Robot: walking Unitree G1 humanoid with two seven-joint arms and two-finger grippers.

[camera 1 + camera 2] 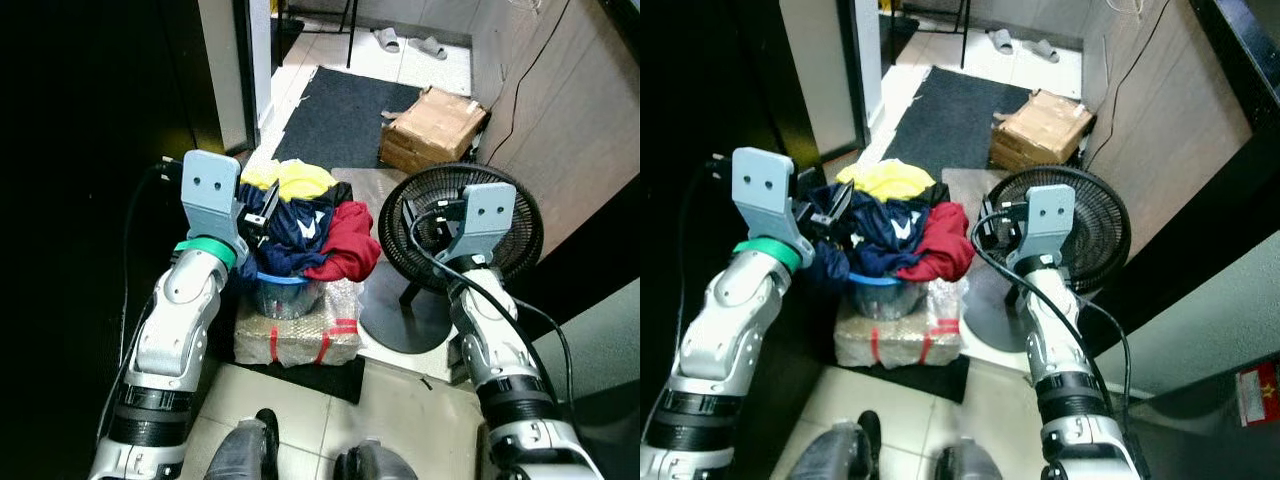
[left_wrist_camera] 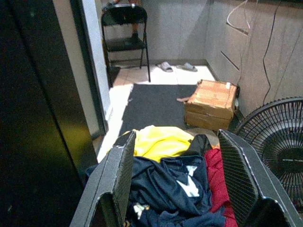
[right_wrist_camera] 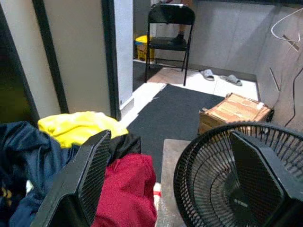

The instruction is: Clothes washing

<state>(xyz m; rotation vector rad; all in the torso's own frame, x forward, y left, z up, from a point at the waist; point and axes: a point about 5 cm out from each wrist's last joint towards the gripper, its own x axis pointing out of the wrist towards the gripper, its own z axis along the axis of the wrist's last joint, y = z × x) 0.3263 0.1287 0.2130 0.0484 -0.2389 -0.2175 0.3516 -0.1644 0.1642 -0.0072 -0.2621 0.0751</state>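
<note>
With both the left tool and right tool spread apart, a careless grab could tip the heaped basin against the fan.

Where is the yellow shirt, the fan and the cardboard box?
Yellow shirt (image 1: 297, 179), left eye view, on its top fold.
Fan (image 1: 520, 215), left eye view, on its grille.
Cardboard box (image 1: 437, 121), left eye view, on its top flap.
</note>
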